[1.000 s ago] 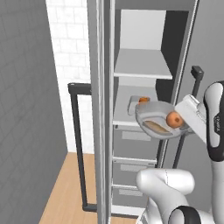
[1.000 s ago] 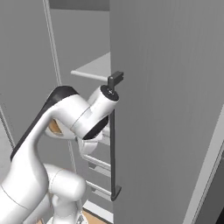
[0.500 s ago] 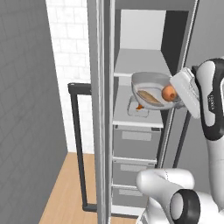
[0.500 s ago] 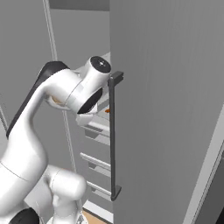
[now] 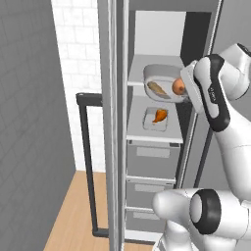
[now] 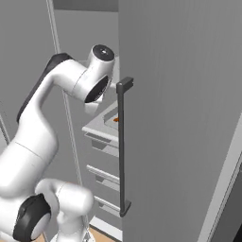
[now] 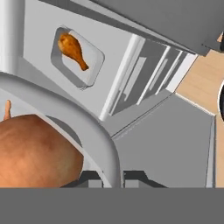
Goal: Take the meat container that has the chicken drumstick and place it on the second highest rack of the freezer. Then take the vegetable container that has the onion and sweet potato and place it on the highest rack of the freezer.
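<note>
- Grey vegetable tray (image 5: 164, 81), carrying an onion (image 5: 178, 87) and a sweet potato (image 5: 157, 88), hangs at the front of the top rack (image 5: 137, 82) of the freezer (image 5: 196, 39); whether it rests on the rack I cannot tell.
- Meat tray (image 5: 157, 118) with its drumstick (image 5: 160, 115) already sits on the rack below (image 5: 147, 136), so that half looks done.
- In the hand view the gripper (image 7: 111, 177) seems closed over the tray rim (image 7: 83, 120), its tips flanking it; the onion (image 7: 37, 151) bulks just beside them.
- Risk: letting go while the tray overhangs the rack edge would tip it down onto the meat tray.
- Risk: tilt while pushing inward could roll the onion out.
- Risk: the door (image 5: 115, 122) stands near the arm, so a wide swing on retreat might strike it.
</note>
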Robot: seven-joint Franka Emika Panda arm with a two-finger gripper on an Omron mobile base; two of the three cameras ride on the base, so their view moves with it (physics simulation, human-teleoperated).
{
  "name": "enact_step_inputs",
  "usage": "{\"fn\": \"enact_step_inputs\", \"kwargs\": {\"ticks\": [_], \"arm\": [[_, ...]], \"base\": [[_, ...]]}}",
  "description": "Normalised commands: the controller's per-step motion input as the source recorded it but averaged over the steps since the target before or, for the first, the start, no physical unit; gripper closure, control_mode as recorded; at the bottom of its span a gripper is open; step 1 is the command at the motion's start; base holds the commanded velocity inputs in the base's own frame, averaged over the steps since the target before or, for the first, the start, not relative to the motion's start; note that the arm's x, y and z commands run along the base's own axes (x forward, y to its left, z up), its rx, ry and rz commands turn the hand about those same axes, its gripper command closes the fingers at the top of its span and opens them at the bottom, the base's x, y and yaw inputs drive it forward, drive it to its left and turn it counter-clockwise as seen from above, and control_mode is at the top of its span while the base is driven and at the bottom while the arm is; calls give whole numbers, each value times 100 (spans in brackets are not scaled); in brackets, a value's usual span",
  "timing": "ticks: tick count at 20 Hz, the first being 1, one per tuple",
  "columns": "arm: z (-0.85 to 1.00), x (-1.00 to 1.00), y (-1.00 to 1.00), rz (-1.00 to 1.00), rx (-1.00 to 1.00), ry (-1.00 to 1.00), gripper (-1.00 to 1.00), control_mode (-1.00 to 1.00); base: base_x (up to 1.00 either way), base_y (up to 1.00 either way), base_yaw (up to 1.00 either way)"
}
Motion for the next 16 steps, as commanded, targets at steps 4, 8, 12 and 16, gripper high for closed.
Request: {"fn": "enact_step_inputs", "kwargs": {"ticks": [4,8,12,16], "arm": [[42,80,-1,-6,0,0,100,-100],[8,78,0,-7,0,1,100,-100],[0,81,-1,-12,0,4,100,-100],[0,87,-2,-12,0,8,100,-100]], "base": [[0,0,0],[0,0,0],[0,0,0],[0,0,0]]}}
